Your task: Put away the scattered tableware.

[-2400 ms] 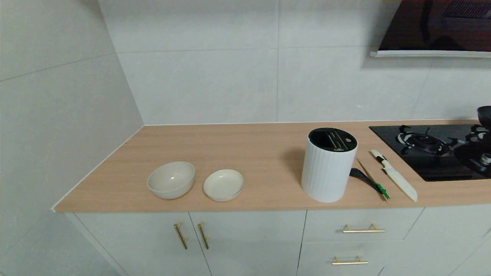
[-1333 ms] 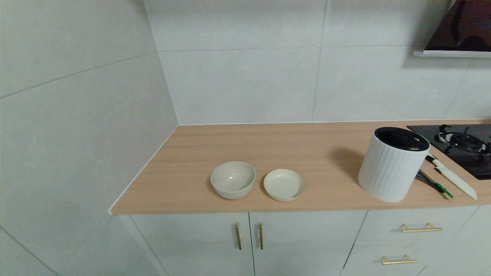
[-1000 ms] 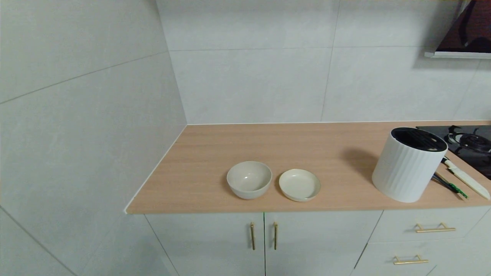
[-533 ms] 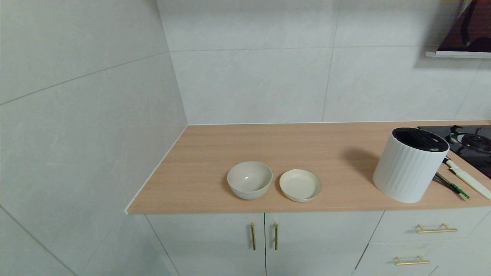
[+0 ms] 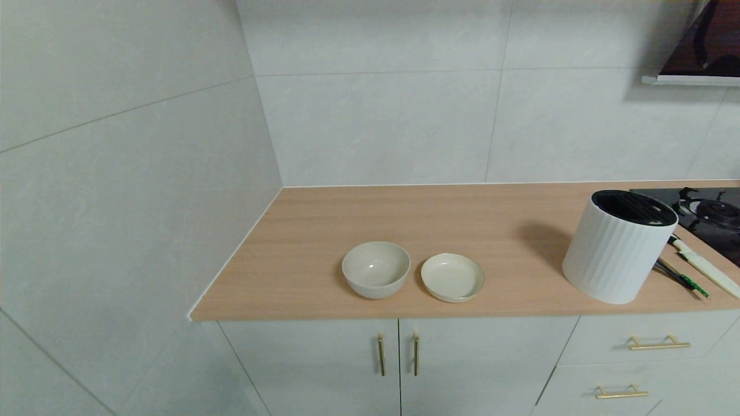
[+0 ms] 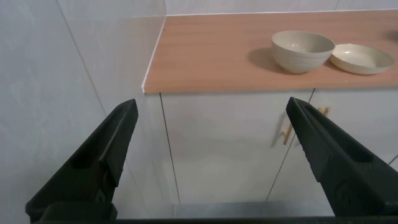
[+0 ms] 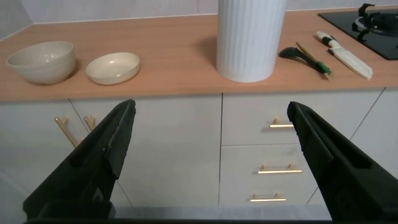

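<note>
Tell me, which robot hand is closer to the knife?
Right. The right gripper faces the drawers below the knife; the left gripper faces the counter's left end, beyond the bowl.

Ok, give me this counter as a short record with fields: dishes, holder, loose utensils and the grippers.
dishes: bowl and shallow dish side by side, upright, near the front edge of the countertop
holder: white ribbed holder, upright, right of the dishes
loose utensils: knife, chopsticks, black spoon lying right of the holder
grippers: left gripper and right gripper both open, empty, facing the cabinets
</note>
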{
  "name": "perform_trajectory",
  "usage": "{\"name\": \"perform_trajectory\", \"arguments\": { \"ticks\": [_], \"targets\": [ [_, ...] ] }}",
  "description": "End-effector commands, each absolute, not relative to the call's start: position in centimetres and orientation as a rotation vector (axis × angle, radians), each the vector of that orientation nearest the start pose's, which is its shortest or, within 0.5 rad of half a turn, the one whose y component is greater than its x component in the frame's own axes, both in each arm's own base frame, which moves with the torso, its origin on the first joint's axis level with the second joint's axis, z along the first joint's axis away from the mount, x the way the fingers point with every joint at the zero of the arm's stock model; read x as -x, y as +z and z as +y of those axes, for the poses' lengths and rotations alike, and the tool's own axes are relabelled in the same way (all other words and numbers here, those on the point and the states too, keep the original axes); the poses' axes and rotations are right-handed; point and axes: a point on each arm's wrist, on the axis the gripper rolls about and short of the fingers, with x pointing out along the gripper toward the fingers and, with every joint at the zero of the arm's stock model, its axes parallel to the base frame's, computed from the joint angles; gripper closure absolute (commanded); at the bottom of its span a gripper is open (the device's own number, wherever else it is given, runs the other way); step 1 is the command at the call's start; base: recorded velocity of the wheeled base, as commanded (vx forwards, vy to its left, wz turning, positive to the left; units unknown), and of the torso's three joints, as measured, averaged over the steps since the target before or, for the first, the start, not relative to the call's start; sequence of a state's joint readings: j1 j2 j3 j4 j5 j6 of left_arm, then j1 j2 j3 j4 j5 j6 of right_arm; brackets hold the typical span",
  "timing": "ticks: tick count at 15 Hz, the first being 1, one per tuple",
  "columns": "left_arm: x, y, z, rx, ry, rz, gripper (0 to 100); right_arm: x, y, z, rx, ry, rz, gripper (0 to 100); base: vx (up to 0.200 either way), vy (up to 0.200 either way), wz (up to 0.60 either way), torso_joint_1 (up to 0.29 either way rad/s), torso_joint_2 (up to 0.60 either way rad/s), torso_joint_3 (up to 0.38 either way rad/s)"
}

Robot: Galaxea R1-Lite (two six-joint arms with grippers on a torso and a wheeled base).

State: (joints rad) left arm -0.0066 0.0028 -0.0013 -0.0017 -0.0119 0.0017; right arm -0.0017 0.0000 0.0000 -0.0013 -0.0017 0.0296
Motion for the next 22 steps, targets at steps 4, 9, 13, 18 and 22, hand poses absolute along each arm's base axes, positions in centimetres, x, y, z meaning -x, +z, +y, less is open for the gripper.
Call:
{"name": "perform_trajectory", "arguments": {
  "ticks": [4,9,13,18,22],
  "targets": [
    [2.27,7.61,-0.01,-0.002,-0.018,0.0,0,2.28,7.61,0.0,-0.029,-0.003,-0.002,0,0.0,0.0,0.0,-0.182,0.4,0.212],
    [2.27,7.61,-0.01,-0.002,-0.018,0.0,0,2.27,7.57,0.0,-0.026,-0.003,0.0,0,0.0,0.0,0.0,-0.243,0.55,0.297],
    [2.27,7.61,-0.01,-0.002,-0.018,0.0,0,2.27,7.57,0.0,-0.026,-0.003,0.0,0,0.0,0.0,0.0,-0.237,0.54,0.299],
    [2.27,7.61,-0.01,-0.002,-0.018,0.0,0,2.27,7.57,0.0,-0.026,-0.003,0.0,0,0.0,0.0,0.0,-0.213,0.51,0.287],
    [2.27,7.61,-0.01,-0.002,-0.018,0.0,0,2.28,7.61,0.0,-0.025,-0.003,-0.002,0,0.0,0.0,0.0,-0.189,0.49,0.292]
  ]
}}
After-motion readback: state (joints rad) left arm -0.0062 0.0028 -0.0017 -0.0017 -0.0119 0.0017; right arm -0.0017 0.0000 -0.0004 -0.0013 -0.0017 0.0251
